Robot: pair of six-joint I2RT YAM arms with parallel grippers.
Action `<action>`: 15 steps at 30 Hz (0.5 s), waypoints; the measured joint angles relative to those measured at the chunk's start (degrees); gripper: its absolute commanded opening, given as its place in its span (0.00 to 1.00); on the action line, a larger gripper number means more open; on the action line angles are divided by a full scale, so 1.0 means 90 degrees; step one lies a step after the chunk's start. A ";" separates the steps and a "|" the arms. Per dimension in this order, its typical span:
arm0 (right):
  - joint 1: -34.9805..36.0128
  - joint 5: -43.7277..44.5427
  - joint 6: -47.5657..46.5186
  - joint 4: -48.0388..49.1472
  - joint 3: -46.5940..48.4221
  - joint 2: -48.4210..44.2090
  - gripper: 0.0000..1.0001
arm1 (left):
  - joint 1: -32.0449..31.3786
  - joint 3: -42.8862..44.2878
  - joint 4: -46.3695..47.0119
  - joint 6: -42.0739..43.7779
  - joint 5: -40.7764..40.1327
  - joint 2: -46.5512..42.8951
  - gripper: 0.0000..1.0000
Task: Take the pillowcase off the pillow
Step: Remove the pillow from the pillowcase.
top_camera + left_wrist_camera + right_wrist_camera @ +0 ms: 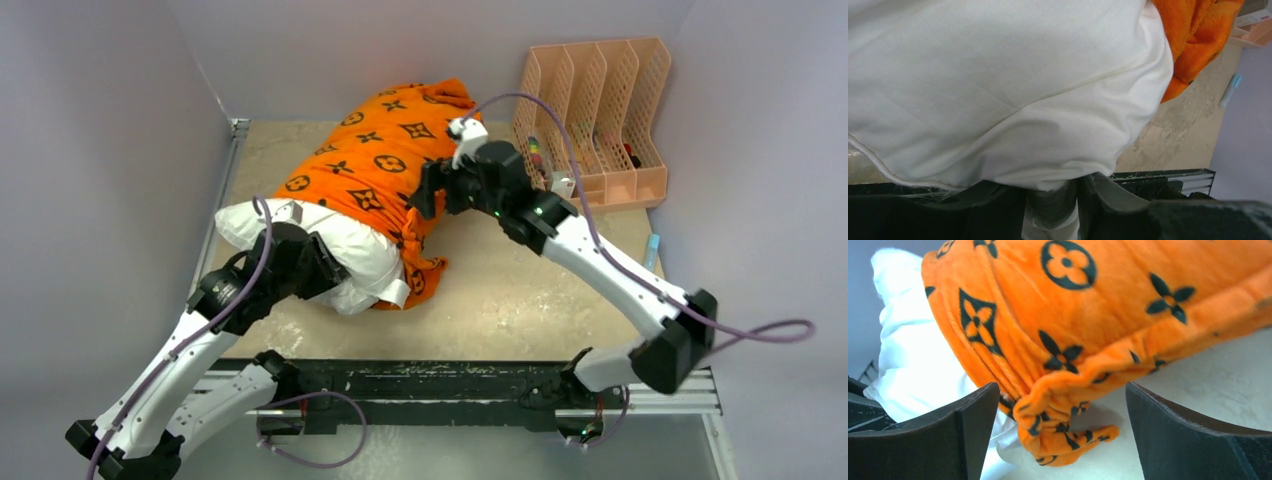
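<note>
At the near end of the pillow (998, 75) | left end effector (1053, 202) is touching white fabric, grip cannot be told | right end effector (1062, 390) is gaping, released, the pillowcase (1088, 300) hem lying beyond its jaws | pillowcase is covering the pillow's far part on the desk (520, 290)

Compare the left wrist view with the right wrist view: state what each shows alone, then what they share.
Left wrist only: the left gripper with cloth of the pillow between its fingers, and a pale blue pen. Right wrist only: the right gripper open, with its fingers short of the pillowcase hem, black motifs visible. Both: white pillow, orange pillowcase, tan table.
</note>
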 measured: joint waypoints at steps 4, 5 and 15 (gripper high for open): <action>-0.0002 -0.0515 -0.0578 -0.0537 0.1501 0.1328 0.99 | 0.0000 0.0036 0.0066 -0.0019 -0.0068 0.0024 0.67; -0.0002 -0.0597 -0.0753 -0.0741 0.1967 0.1722 0.99 | 0.0000 0.0087 0.0061 -0.0017 -0.0112 0.0066 0.70; 0.0002 -0.0542 -0.1545 -0.2006 0.3886 0.3944 0.05 | 0.0002 0.1537 -0.0194 0.0136 -0.0937 0.0444 0.79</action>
